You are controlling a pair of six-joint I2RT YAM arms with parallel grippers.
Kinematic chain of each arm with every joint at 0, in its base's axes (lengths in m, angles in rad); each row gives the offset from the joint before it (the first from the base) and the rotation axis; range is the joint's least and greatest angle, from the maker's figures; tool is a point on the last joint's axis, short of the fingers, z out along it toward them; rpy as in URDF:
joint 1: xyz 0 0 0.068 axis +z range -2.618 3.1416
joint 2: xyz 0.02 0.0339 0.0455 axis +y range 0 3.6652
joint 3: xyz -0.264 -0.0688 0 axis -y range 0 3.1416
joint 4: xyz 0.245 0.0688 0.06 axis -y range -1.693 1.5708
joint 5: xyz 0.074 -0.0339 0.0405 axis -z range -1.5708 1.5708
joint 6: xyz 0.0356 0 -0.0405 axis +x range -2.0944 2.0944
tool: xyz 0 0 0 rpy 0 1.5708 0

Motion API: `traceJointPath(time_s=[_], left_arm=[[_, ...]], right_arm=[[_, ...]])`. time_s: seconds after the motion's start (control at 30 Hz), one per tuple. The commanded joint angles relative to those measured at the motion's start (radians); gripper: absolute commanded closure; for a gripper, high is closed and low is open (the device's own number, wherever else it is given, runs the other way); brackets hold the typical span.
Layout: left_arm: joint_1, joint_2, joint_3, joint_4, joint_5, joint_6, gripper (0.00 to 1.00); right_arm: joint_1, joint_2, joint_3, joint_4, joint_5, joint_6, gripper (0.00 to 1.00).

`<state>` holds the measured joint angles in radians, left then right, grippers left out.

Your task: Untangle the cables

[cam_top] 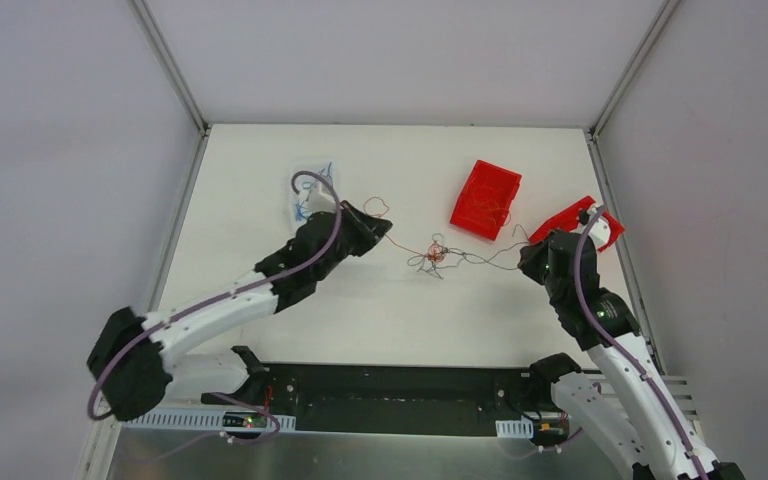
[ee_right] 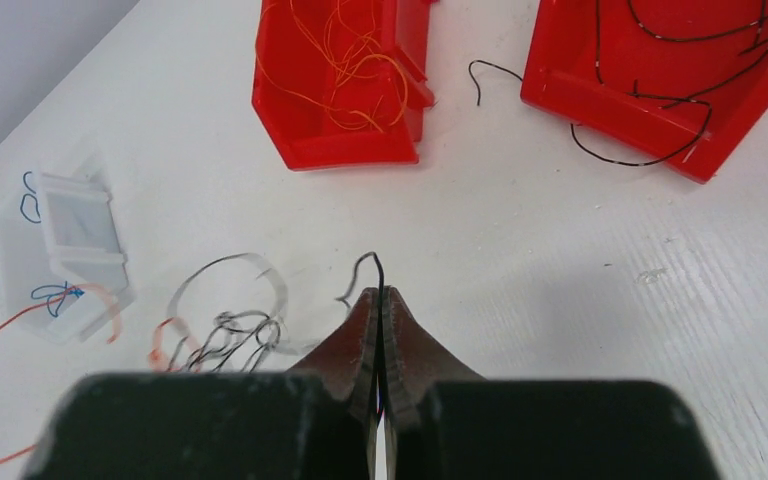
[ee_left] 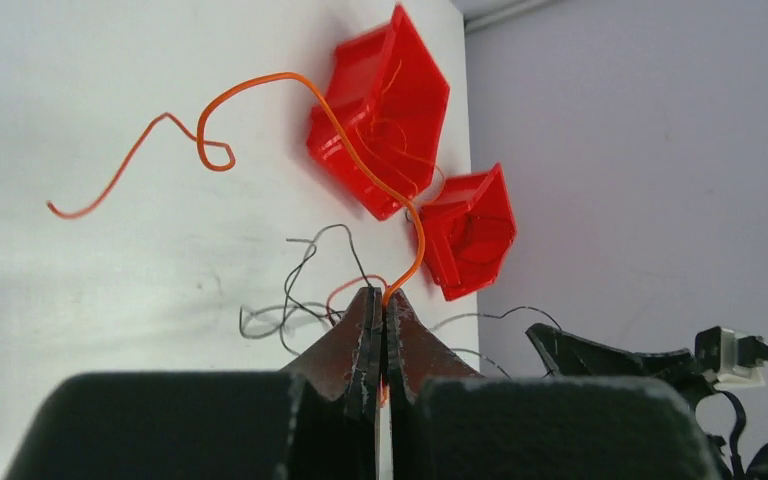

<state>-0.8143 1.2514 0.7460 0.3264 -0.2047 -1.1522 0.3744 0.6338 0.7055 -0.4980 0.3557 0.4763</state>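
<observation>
Top external view tells you the job is partly done. The tangle of cables (cam_top: 435,253) lies in the middle of the table (cam_top: 410,160), between your two arms. It is small but not yet undone, with black, grey and reddish strands knotted together. Sorting around it looks well under way. The red bin (cam_top: 485,200) just behind the knot holds loose orange strands. The second red bin (cam_top: 563,219), beside your right arm, holds black ones, as the right wrist view shows. The clear tray (cam_top: 300,200) at the far left has blue strands in and around it.

Your left gripper (ee_left: 380,296) is pinched tight on an orange wire (ee_left: 260,80), which rises from the fingertips, loops once and ends free above the table. Your right gripper (ee_right: 378,296) is closed just as tightly on a thin black wire (ee_right: 373,265), whose short end curls up past the tips. From above, both held strands run toward the knot from opposite sides, so you appear to be mid-pull rather than carrying anything away.

By my reading, you have yet to work the orange strand free, then the black one, then the few dark strands left in the knot. A stray black strand (ee_right: 485,72) also lies on the table between the two red bins, outside either one.
</observation>
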Motion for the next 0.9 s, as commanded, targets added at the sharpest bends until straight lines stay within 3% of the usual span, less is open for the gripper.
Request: traceJointPath(time_s=[0.0, 0.27, 0.5, 0.87], left_arm=[[0.007, -0.265, -0.034, -0.377, -0.258, 0.288, 1.0], [0.111, -0.656, -0.037, -0.714, -0.487, 0.461, 1.0], [0.172, -0.727, 0.07, -0.885, -0.582, 0.604, 1.0], [0.172, -0.547, 0.206, -0.885, -0.287, 0.689, 1.0]], right_arm=[[-0.018, -0.01, -0.004, -0.002, 0.067, 0.025, 1.0], [-0.037, 0.0, -0.005, -0.006, 0.111, 0.037, 1.0], [-0.051, 0.002, 0.009, -0.017, 0.161, 0.018, 1.0], [-0.051, 0.054, 0.113, -0.022, -0.161, -0.086, 1.0]])
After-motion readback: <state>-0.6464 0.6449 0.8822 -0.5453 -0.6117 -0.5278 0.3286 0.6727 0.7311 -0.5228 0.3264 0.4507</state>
